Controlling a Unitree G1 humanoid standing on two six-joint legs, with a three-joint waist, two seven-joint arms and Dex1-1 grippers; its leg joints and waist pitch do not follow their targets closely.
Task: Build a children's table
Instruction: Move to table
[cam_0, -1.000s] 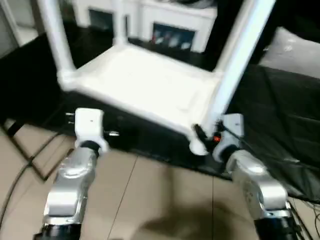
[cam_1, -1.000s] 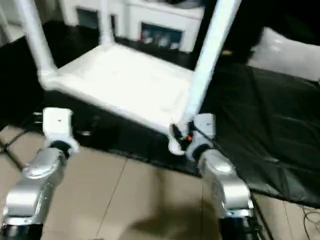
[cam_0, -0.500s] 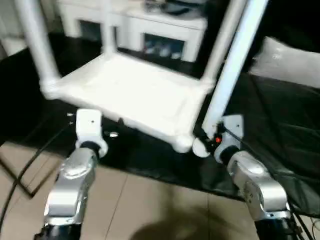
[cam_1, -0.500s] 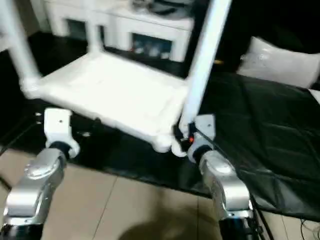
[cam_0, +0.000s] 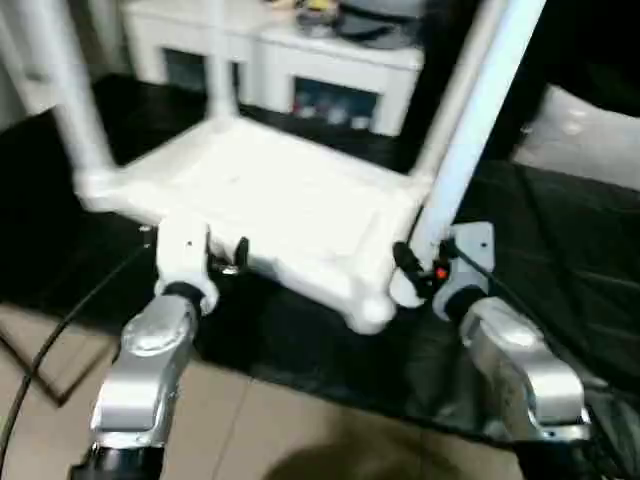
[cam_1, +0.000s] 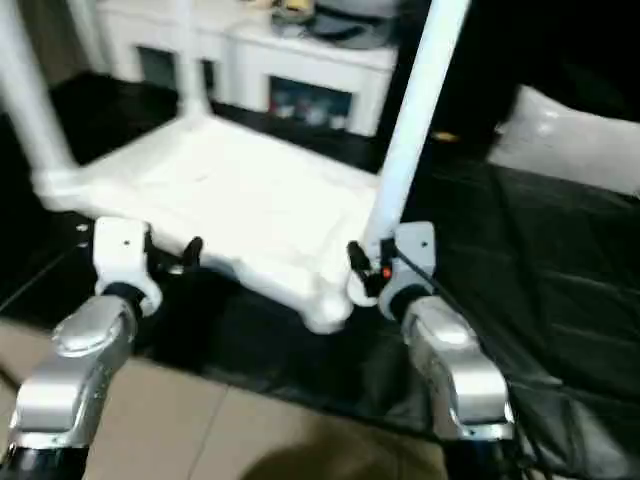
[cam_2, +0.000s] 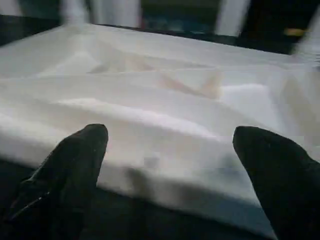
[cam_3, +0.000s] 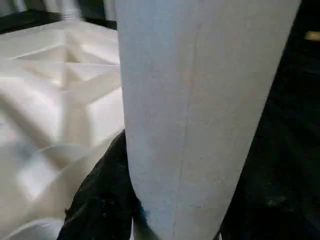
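The all-white plastic children's table (cam_0: 270, 200) lies upside down across the frame's centre on a black mat (cam_1: 520, 260), ribbed underside up. Four tapered round legs are visible; three stand in corner sockets. The right gripper (cam_0: 418, 272) is clamped on the fourth white leg (cam_0: 470, 130); the left gripper (cam_2: 170, 165) has its fingers spread wide at the tabletop's near edge.

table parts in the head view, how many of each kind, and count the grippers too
top: 1
standing legs: 3
held leg: 1
grippers: 2, the left gripper open at the top's edge, the right gripper shut on the held leg
total: 7
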